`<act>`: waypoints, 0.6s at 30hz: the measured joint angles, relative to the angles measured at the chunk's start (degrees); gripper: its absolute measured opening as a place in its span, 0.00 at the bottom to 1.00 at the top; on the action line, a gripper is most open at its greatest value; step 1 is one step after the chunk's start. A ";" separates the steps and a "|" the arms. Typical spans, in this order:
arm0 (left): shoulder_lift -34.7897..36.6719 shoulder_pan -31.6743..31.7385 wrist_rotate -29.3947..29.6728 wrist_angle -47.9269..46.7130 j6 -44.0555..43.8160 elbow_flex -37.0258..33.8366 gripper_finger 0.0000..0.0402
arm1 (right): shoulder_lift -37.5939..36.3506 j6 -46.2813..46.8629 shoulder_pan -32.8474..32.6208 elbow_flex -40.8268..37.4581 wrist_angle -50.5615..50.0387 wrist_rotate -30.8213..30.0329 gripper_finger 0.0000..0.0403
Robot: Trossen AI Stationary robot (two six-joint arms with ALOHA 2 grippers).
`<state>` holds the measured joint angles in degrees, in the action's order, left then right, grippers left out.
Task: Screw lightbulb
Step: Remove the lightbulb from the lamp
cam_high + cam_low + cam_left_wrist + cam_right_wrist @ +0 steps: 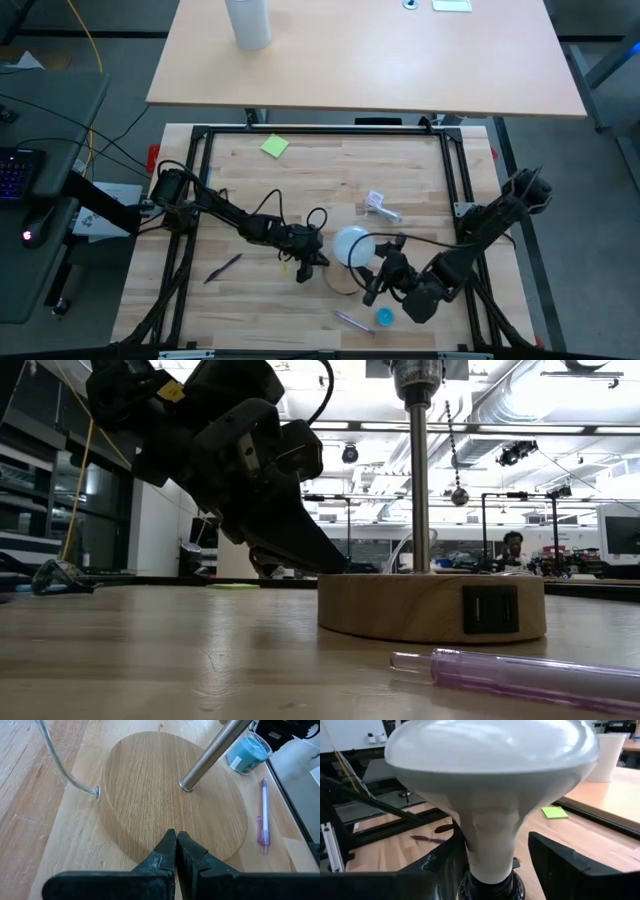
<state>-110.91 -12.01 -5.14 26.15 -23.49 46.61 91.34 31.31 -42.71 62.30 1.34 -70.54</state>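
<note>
The white lightbulb stands upright, its narrow end down in a black socket atop a metal pole. The pole rises from a round wooden base at the table's middle. My right gripper is open, one finger on either side of the bulb's neck. One finger lies close against the neck and the other stands a little off it. My left gripper is shut, its tips down on the base. My left gripper presses its shut fingertips down on the wooden base's flat top near the rim, on the side toward the table's left. It comes slanting down from the left. The base lies flat on the table. My right gripper: whether a finger touches the bulb's neck, I cannot tell.
A clear cord runs from the base's side. A blue cup and a purple pen lie near the front edge. A black pen, a green note and a clear plastic piece lie around.
</note>
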 joint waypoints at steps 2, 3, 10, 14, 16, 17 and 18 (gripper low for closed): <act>0.00 -0.02 0.04 0.09 -0.28 0.00 0.00 | 0.12 1.22 0.32 0.00 -0.03 0.02 0.51; -0.02 0.00 0.06 0.11 -0.30 0.00 0.00 | 0.15 1.69 0.39 0.00 -0.10 0.04 0.50; -0.02 0.00 0.11 0.13 -0.33 0.00 0.00 | 1.61 3.34 1.13 0.00 0.09 0.72 0.43; -0.02 0.00 0.08 0.13 -0.37 0.00 0.00 | 1.61 2.97 1.05 0.00 0.14 0.79 0.38; -0.02 0.00 0.08 0.13 -0.37 0.00 0.00 | 1.61 0.92 0.67 0.00 0.16 0.88 0.35; -0.02 0.00 0.08 0.13 -0.37 0.00 0.00 | 1.61 -0.18 0.50 0.00 0.16 0.91 0.33; -0.02 0.00 0.08 0.13 -0.29 0.00 0.00 | 1.61 -0.98 0.31 0.00 0.16 0.96 0.33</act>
<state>-110.93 -12.01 -5.06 26.28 -23.78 46.61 92.95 30.33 -42.41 62.30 1.50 -69.58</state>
